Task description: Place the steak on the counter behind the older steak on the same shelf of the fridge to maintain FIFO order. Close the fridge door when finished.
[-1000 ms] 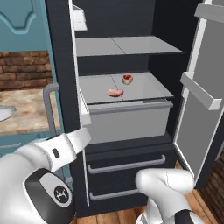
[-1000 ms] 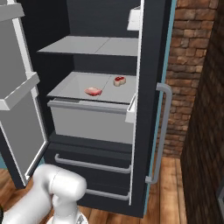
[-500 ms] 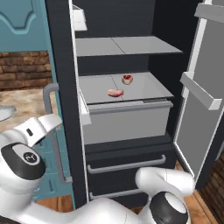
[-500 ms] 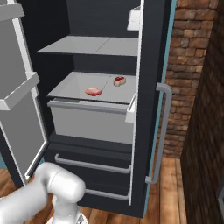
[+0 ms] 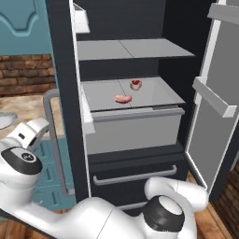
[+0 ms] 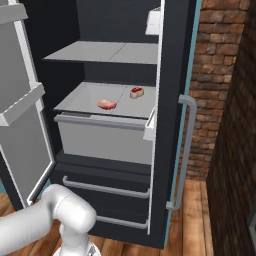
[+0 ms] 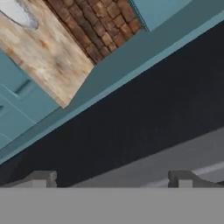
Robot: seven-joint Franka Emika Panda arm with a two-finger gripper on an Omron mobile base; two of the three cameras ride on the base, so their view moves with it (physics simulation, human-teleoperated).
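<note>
The fridge (image 5: pixel 140 116) stands open at the centre of both base views, and its shelf (image 5: pixel 154 93) above the grey drawer (image 5: pixel 135 128) carries the older steak (image 5: pixel 123 98) in front and the steak (image 5: pixel 136 84) just behind it, a little apart. The left base view also shows the counter (image 5: pixel 23 109) at its left edge. In the hand view the gripper (image 7: pixel 111 179) has its fingertips (image 7: pixel 41 178) wide apart at the bottom, holding nothing, facing the fridge's dark side with the counter at upper left.
</note>
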